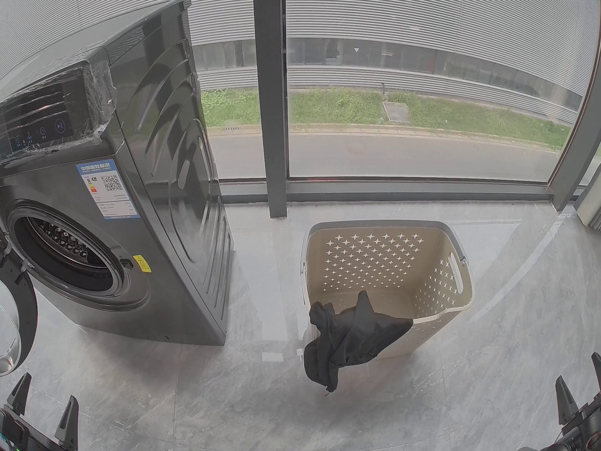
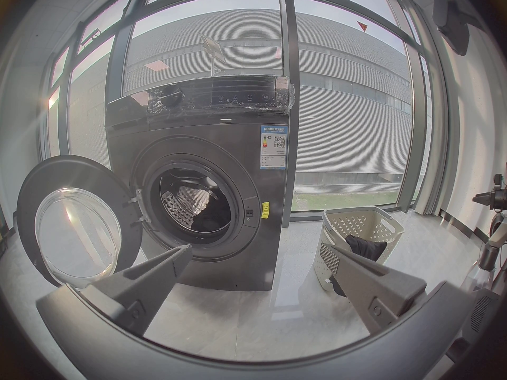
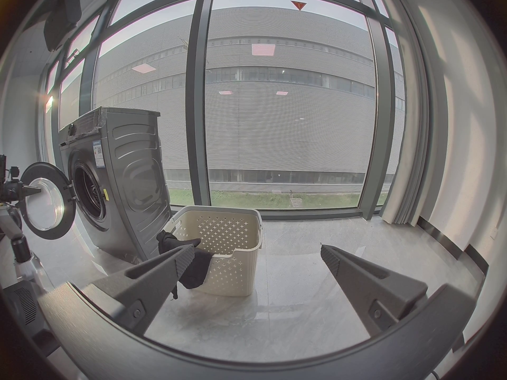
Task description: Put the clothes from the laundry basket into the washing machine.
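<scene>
Dark grey front-loading metal washing machine [image 1: 156,176] stands on the pale grey marble floor [image 1: 250,402], with the tall glass window wall [image 1: 407,95] behind it. Round glass-paned door [image 1: 12,321] hangs open at the machine's front left. Cream perforated plastic laundry basket [image 1: 382,261] sits on the floor right of the machine, apart from it. Crumpled black cloth garment [image 1: 347,339] lies over the basket's near rim, half in, half out. Left gripper [image 1: 49,389] is low before the machine's door. Right gripper [image 1: 577,371] is far right of the machine, past the basket.

The left hand [image 2: 256,248] and right hand [image 3: 256,248] each carry two dark grey, wedge-shaped fingers [image 2: 142,281], with a round screw near each base.
</scene>
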Tool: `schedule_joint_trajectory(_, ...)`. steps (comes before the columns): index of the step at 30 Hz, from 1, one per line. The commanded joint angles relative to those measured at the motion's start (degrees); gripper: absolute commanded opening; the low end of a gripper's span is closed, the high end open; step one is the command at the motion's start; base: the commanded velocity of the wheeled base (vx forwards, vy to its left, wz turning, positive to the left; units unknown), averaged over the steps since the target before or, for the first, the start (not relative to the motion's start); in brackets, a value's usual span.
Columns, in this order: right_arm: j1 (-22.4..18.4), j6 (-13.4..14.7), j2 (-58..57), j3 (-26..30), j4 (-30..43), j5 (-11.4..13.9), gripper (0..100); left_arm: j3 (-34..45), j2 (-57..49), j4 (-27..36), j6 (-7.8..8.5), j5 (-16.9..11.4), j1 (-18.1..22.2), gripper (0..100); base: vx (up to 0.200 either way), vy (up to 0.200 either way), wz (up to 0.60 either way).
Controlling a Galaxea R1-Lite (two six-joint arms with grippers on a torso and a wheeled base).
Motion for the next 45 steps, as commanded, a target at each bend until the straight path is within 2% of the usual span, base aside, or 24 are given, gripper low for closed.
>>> schedule_joint_trajectory(1,-0.04,-0.17,-0.93,1.01,-0.05,0.15,100,0.92,-0.93,-0.11,-0.23,0.04,0.0,100,0.0,0.0,0.0)
schedule_joint_trajectory(14,-0.04,-0.17,-0.93,-0.13,-1.54,0.33,100,0.92,-0.93,-0.02,-0.67,0.13,0.0,100,0.0,0.0,0.0)
schedule_joint_trajectory(15,0.05,0.1,-0.93,-4.53,-3.48,0.24,100,0.92,-0.93,-0.02,-0.67,0.04,0.0,100,0.0,0.0,0.0)
schedule_joint_trajectory(16,0.14,0.8,1.8,-13.49,-3.92,0.5,100,0.92,-0.93,-0.02,-0.67,0.04,0.0,100,0.0,0.0,0.0)
schedule_joint_trajectory(18,1.54,2.56,8.83,-19.47,-2.33,1.2,100,0.92,-0.93,-0.02,-0.67,0.04,0.0,100,0.0,0.0,0.0)
schedule_joint_trajectory(19,2.6,3.44,11.2,-19.99,-1.46,1.82,100,0.92,-0.93,-0.02,-0.67,0.04,0.0,100,0.0,0.0,0.0)
schedule_joint_trajectory(23,8.84,6.95,21.31,-16.65,-0.93,4.37,100,0.84,-0.93,-0.02,-0.5,-0.14,0.0,100,0.0,0.0,0.0)
schedule_joint_trajectory(25,9.1,7.13,21.84,-16.57,-0.93,4.46,100,0.84,-0.93,-0.02,-0.41,-0.14,0.0,100,0.0,0.0,0.0)
schedule_joint_trajectory(26,13.41,8.97,30.54,-15.86,-1.46,5.69,100,0.84,-0.93,-0.02,-0.32,-0.23,0.0,100,0.0,0.0,0.0)
schedule_joint_trajectory(29,18.16,12.14,39.5,-15.86,-3.56,7.97,100,0.84,-0.93,-0.02,-0.5,-0.31,0.0,100,0.0,0.0,0.0)
schedule_joint_trajectory(31,20.18,13.54,45.57,-15.95,-6.03,8.32,100,0.84,-0.93,-0.02,-0.58,-0.31,0.0,100,0.0,0.0,0.0)
schedule_joint_trajectory(33,20.88,13.98,49.35,-15.86,-8.31,8.41,100,0.84,-0.93,-0.02,-0.67,-0.31,0.0,100,0.0,0.0,0.0)
schedule_joint_trajectory(34,21.58,13.81,54.88,-15.42,-12.79,8.5,100,0.84,-0.93,-0.02,-0.67,-0.31,0.0,100,0.0,0.0,0.0)
schedule_joint_trajectory(35,21.67,13.81,55.24,-15.42,-13.23,8.5,100,0.84,-0.93,-0.02,-0.67,-0.31,0.0,100,0.0,0.0,0.0)
schedule_joint_trajectory(38,23.69,13.54,65.87,-13.67,-22.72,8.5,100,0.84,-0.93,-0.02,-0.67,-0.31,0.0,100,0.0,0.0,0.0)
schedule_joint_trajectory(45,24.75,13.46,79.05,-14.19,-31.34,8.32,100,0.84,-0.93,-0.02,-0.67,-0.31,0.0,100,0.0,0.0,0.0)
